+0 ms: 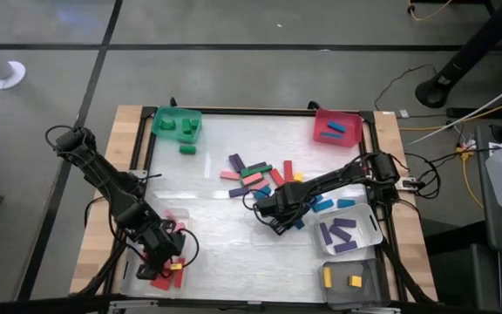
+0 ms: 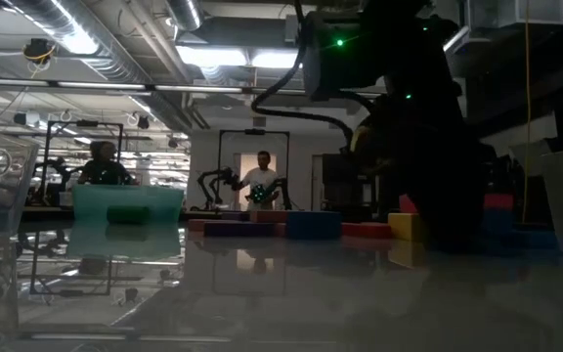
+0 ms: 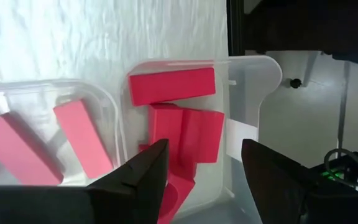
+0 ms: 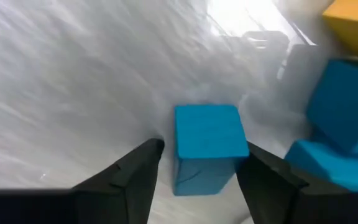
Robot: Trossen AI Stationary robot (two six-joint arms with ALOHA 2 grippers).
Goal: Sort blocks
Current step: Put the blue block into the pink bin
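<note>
While no writing reads anywhere, right end effector (image 4: pixel 197 163) straddles one blue block (image 4: pixel 208 146) — spread; left end effector (image 3: pixel 205 163) spread over red blocks (image 3: pixel 185 134).

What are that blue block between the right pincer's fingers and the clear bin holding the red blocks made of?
The blue block looks like painted wood or solid plastic: matte, opaque, with crisp edges and a faint scuff. I can't tell which. The clear bin looks like thin glossy plastic: see-through walls, a rounded moulded rim.

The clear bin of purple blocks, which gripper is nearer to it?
Right. The right gripper is over the table just beside the clear bin of purple blocks, straddling a blue block. The left gripper hovers over red blocks across the table.
</note>
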